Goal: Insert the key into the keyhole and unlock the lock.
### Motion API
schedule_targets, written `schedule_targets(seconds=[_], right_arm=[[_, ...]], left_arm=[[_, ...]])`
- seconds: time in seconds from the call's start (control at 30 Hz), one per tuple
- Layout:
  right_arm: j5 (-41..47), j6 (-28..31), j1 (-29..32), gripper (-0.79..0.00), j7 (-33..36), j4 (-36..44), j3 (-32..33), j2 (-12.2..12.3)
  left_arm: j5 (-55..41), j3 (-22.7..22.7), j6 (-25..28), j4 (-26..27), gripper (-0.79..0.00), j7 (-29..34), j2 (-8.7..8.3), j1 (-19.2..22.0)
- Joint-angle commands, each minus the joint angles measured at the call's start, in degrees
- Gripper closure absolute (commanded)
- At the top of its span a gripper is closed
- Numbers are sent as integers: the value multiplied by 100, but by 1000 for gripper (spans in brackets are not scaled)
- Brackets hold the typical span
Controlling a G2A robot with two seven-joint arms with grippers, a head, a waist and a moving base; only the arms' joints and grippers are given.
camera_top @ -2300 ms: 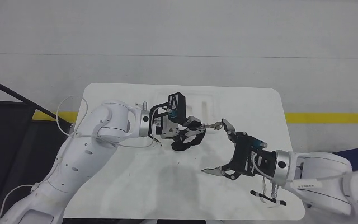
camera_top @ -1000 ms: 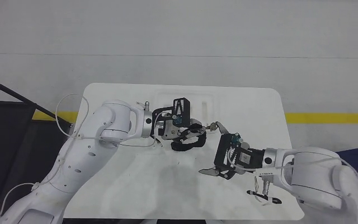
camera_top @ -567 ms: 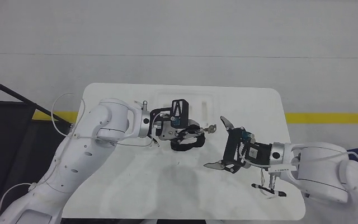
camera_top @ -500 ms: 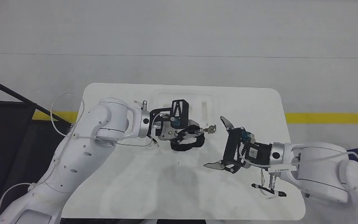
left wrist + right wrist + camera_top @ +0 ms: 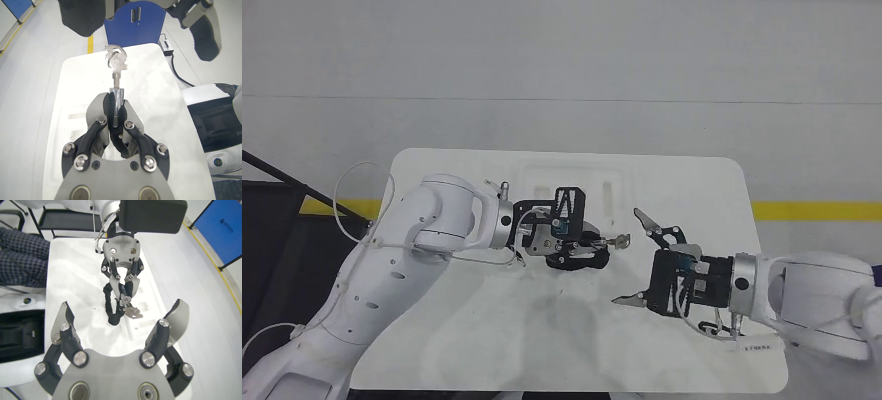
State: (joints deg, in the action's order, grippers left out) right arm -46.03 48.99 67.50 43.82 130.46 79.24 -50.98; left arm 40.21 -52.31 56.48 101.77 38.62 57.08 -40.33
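My left gripper (image 5: 115, 103) pinches the chrome lock (image 5: 117, 94) over the table (image 5: 151, 79), its cable loop (image 5: 108, 306) (black) drooping beneath. The key (image 5: 116, 58) sits in the keyhole, head sticking out. My right gripper (image 5: 630, 256) faces it, its 2 fingers spread wide, near but not touching.

Silver key (image 5: 115, 60) with a dotted-texture head. Shiny chrome lock (image 5: 118, 100) with black cable (image 5: 112, 319). White table (image 5: 692, 185). Beyond the table, a blue cabinet (image 5: 147, 28) and yellow floor line (image 5: 817, 210).
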Motion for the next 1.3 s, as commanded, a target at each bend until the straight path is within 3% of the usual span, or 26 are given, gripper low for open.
schedule_targets(seconds=[0.0,0.2,0.23,0.3,0.37,0.77,0.83,0.87,0.93,1.1,1.27], right_arm=[[-430,367,-27,-785,-109,26,19,13],[-1512,794,-59,-785,-665,123,20,22],[-1645,824,-55,-736,-809,128,4,19],[-1932,879,-53,-499,-1049,124,-25,16],[-2193,892,-43,-385,-1285,110,-60,12],[-3257,674,50,-197,-2218,-43,-150,9],[-3240,579,88,-166,-2278,-110,-142,8],[-3165,519,113,-77,-2335,-144,-132,5],[-3056,458,154,-12,-2362,-202,-95,7],[-2474,363,254,0,-2122,-366,-36,17],[-1235,29,323,0,-1603,-583,-4,28]], left_arm=[[-83,28,24,-12,0,82,-9,34],[-282,102,6,-32,0,216,-24,126],[-299,112,0,-34,0,227,-26,138],[-336,133,-4,-44,0,243,-30,156],[-365,152,-11,-54,0,253,-34,172],[-400,191,0,-75,0,184,-64,185],[-396,194,11,-80,0,158,-69,185],[-390,197,13,-81,0,150,-71,184],[-379,202,11,-80,0,135,-75,183],[-356,213,-7,-72,0,106,-85,181],[-324,240,9,-35,0,80,-94,174]])
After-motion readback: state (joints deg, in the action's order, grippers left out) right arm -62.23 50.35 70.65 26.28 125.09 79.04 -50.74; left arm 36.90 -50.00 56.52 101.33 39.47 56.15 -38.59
